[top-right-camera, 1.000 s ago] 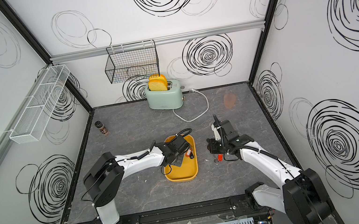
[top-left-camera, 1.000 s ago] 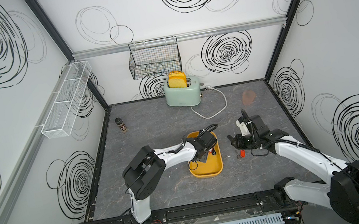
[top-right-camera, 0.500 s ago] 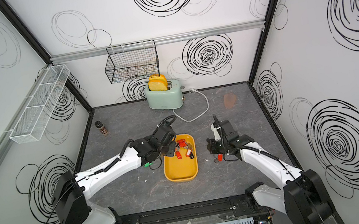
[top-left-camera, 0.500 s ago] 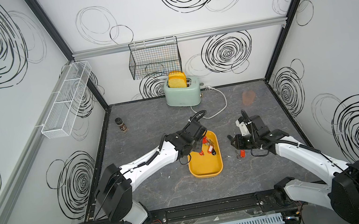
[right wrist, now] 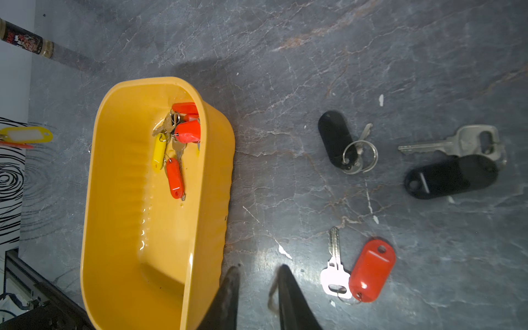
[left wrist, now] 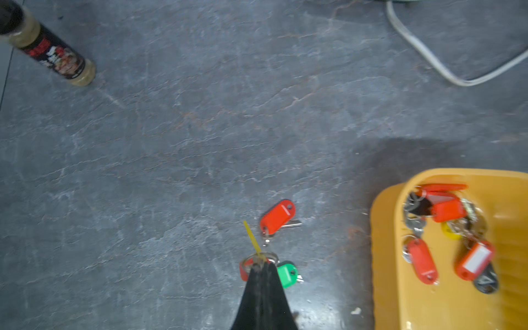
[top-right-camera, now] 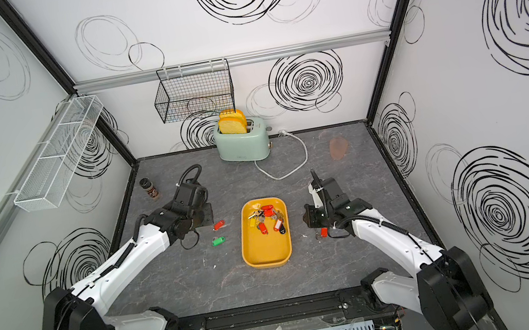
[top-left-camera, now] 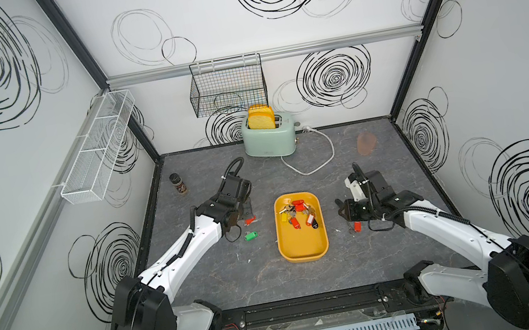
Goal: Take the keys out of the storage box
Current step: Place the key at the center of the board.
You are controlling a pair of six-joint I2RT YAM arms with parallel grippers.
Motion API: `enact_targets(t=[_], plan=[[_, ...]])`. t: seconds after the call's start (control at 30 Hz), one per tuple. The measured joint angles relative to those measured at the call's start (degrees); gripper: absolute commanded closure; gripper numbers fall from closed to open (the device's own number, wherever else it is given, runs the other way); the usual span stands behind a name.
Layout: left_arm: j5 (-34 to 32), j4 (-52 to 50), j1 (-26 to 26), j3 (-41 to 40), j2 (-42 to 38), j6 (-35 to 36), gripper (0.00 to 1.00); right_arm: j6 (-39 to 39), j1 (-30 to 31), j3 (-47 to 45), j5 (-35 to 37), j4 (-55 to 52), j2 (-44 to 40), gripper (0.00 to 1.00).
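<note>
Red-, yellow- and black-tagged silver keys point(left wrist: 445, 210) were heaped in the mustard storage box point(left wrist: 383, 257). Two tagged keys point(left wrist: 273, 258), one yellow and one red, were pinched by the left gripper point(left wrist: 261, 267); the right gripper point(right wrist: 258, 268) was slightly spread, empty.

I count one storage box point(top-left-camera: 304, 257), roughly six tagged keys point(top-left-camera: 297, 215) inside, two more lying toward tabletop point(top-left-camera: 277, 291) left edge, three toward right; one toaster point(top-left-camera: 269, 139), one spice jar point(top-left-camera: 178, 184).
</note>
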Motion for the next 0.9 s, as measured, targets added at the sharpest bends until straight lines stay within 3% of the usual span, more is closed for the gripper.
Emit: enact_targets(t=[0.2, 0.5, 0.73, 0.9], plan=[[0.2, 1.46, 5.38, -2.25, 2.8, 1.18, 1.0, 0.02, 0.39, 0.04, 0.02, 0.37, 0.13, 0.73], [0.98, 4.17, 7.21, -3.19, 8.96, 1.6, 0.99, 0.04, 0.44, 0.09, 0.07, 1.03, 0.39, 0.73], [1.27, 4.52, 7.23, -3.41, 10.36, 1.77, 0.7, 0.04, 0.44, 0.11, 0.07, 1.07, 1.07, 0.73], [1.25, 4.59, 7.23, -3.98, 10.08, 1.84, 0.65, 0.02, 0.44, 0.81, 0.04, 1.05, 1.29, 0.73]])
